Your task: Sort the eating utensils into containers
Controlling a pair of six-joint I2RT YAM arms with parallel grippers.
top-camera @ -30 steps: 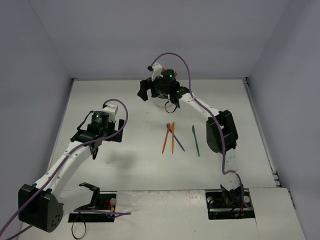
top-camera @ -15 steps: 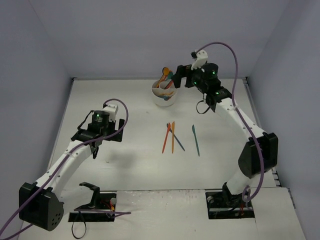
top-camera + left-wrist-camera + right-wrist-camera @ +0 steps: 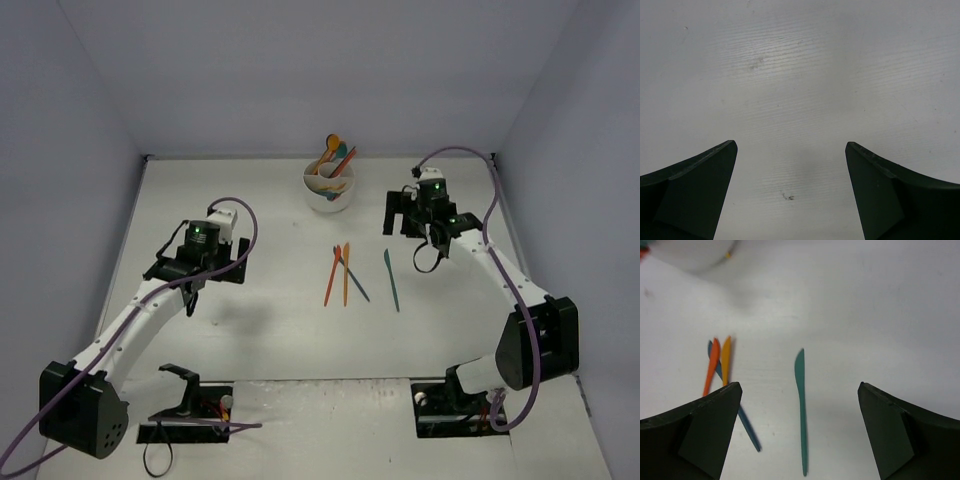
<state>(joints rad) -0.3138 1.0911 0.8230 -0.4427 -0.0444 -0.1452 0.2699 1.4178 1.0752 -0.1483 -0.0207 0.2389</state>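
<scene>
right claw (image 3: 798, 387) wide and empty near the teal knife (image 3: 801, 410) (three crossed utensils (image 3: 715, 365) beside it), left claw (image 3: 791, 145) wide and empty over the tabletop (image 3: 800, 60).

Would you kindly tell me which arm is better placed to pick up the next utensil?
Right, probably: the right gripper hovers open above the teal knife, framed between its fingers; the left gripper faces only bare table.

Matt white table (image 3: 800, 75), smooth plastic teal knife (image 3: 801, 410), smooth white cup (image 3: 328, 200)
</scene>
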